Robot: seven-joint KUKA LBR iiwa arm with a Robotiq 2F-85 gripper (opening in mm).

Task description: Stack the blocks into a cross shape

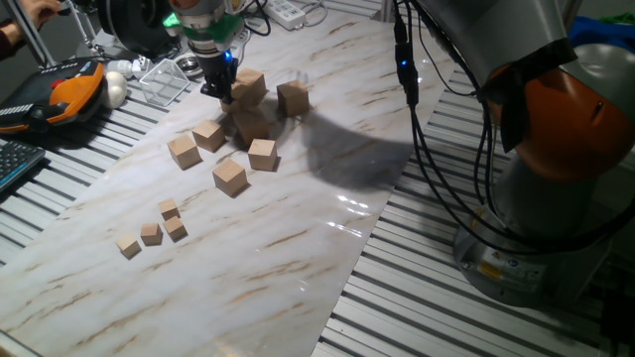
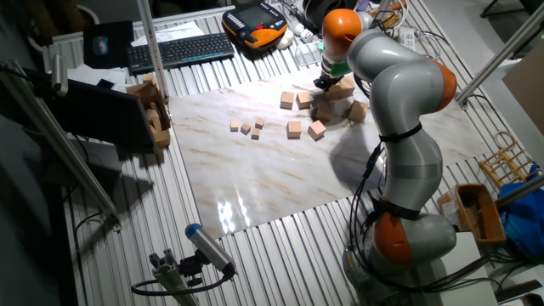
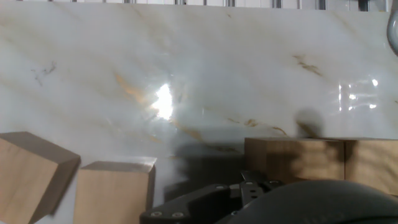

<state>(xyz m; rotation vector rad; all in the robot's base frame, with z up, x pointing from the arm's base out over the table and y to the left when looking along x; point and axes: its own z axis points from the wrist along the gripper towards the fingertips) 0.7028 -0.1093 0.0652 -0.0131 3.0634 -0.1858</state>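
Several tan wooden blocks lie on the marble board. In one fixed view a cluster sits at the back: one block [image 1: 248,87] raised over another [image 1: 250,126], and one [image 1: 293,97] to the right. Loose blocks [image 1: 208,134], [image 1: 184,151], [image 1: 262,154], [image 1: 229,176] lie in front. My gripper [image 1: 220,87] points down just left of the raised block, touching or nearly touching it. Its fingers are shut. In the hand view, blocks show low left [image 3: 115,190] and low right [image 3: 292,158]. In the other fixed view the gripper [image 2: 325,83] is by the cluster [image 2: 340,87].
Four much smaller tan cubes [image 1: 151,234] lie at the board's near left. A clear plastic box [image 1: 164,79], a white ball [image 1: 116,91] and an orange pendant [image 1: 69,89] sit behind on the slatted table. The arm's base [image 1: 556,198] and cables [image 1: 412,109] stand to the right.
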